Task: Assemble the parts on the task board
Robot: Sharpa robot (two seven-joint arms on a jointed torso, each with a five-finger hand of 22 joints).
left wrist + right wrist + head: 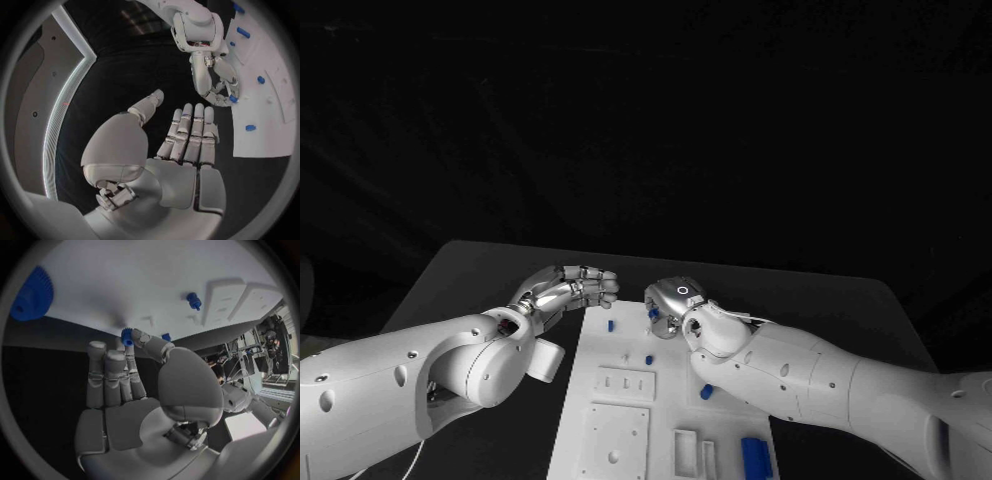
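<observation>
Two silver hands meet over the far end of the white task board (610, 420) on the black table (473, 265). The right hand (678, 305) pinches a small blue part (127, 335) between thumb and fingertip, right at the board's far edge, its other fingers held straight and close together. The left hand (570, 288) hovers just beside the board's far left corner, holding nothing, its fingers extended side by side with the thumb apart. Across the board, more blue parts are scattered: a small peg (648, 358) stands near the middle, a longer bar (756, 458) lies at the near right, and a toothed blue gear (30, 295) sits well apart from the pinched piece.
</observation>
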